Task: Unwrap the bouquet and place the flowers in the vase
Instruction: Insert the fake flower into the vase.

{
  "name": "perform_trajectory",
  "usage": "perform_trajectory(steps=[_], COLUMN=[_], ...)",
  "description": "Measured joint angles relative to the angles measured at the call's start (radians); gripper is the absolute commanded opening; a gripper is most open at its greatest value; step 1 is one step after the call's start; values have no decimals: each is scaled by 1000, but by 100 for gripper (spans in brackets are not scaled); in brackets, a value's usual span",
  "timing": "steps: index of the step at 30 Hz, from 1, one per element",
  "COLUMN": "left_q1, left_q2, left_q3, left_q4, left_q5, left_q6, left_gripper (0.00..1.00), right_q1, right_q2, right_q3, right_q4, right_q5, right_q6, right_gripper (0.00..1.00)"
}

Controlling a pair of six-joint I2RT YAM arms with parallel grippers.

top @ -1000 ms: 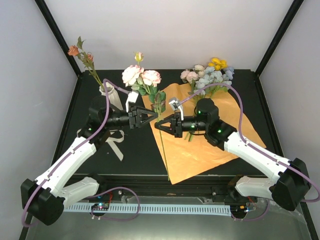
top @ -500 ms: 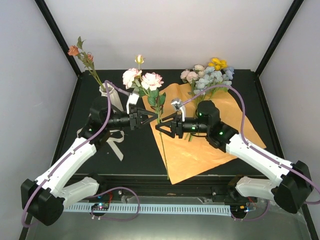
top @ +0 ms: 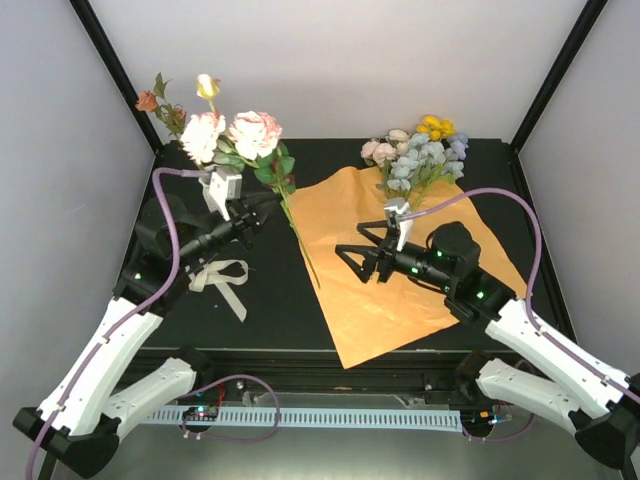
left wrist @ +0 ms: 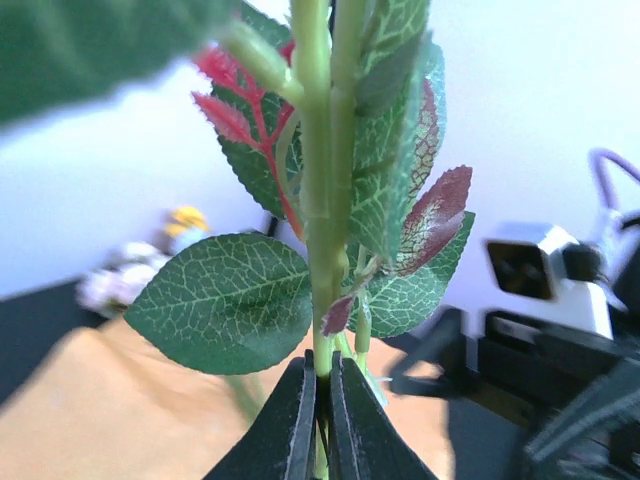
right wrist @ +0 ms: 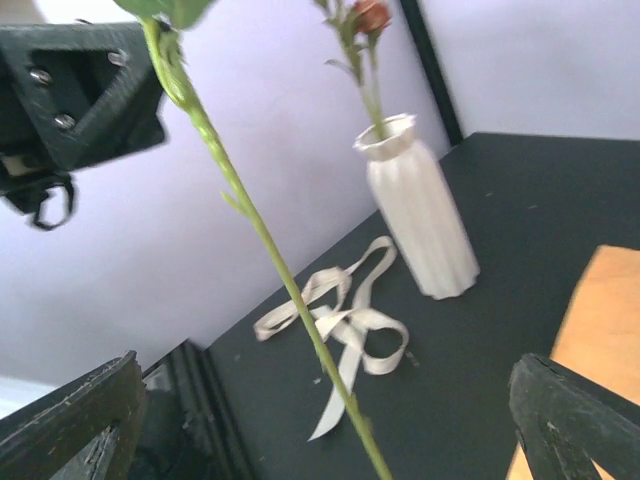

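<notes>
Left fingers (left wrist: 290, 430) clamp a stem (left wrist: 318, 250) (right fingers (right wrist: 70, 420) spread); vase (right wrist: 420, 220) apparently holds another.

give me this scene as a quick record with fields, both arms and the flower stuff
left end effector: shut on the stem of the pink flowers, blooms up
right end effector: open, holding nothing, over the orange paper
vase: upright at back left, one reddish flower in it
other flowers: lying at the paper's far edge
ribbon: loose on the table beside the vase
</notes>
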Motion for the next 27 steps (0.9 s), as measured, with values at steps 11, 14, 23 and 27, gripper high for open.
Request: perform_trajectory(steps=[11,14,23,27], left_q1=[0,9,107,174], left_q2=[-45,-16,149,196], left_q3=[103,152,384,404], left_q4=[49,76,129,122], left_q5=[-560,-665,-781,-772], left_q6=[313,394,487,457], left_gripper=[2,2,2,2], right_q1=[-1,-1,-1,-1], right_q2=[-177,-187,-210,-222], right_q3=[-121,-134,-143,-143], right_q4=[-6,-7,-37,-60], right_q5=[216,223,208,222], right_q6=[-6,-6,-35,-53], right_gripper=[100,100,100,100])
